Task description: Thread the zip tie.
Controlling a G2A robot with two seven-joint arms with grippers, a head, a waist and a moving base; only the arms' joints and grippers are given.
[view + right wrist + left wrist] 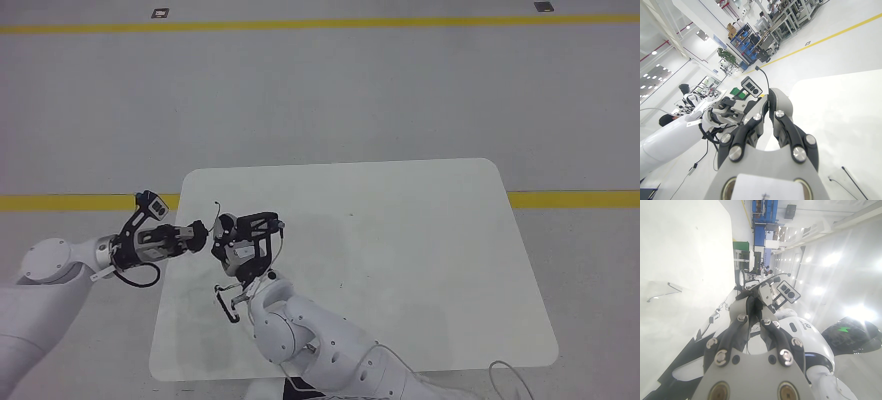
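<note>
Floor pale grey, yellow line (60,202) passing behind the tabletop, a second one farther back, two small dark floor markers (160,13) beyond it. Left gripper (203,237) at the tabletop's left edge, fingers (738,309) pressed together, contents between them not discernible. Just right of it, tip to tip, right gripper (769,103), fingers (781,100) clamped on the black zip tie (768,85); strap held off the surface, arcing up out of the grip, head end free in the air. White tabletop (420,260) with rounded corners, wide bare stretch out to the right. Near the robot's edge, a second black strap (851,180) flat on the surface beside a clear film (660,289). Room behind: open workshop hall, potted plant (727,55), blue shelving (745,45), metal benches (783,24), ceiling lights. Labels: white tag (689,124) on the left forearm, white sticker (768,187) on the right wrist plate, blue wall sign (716,38); print on all three illegible.
</note>
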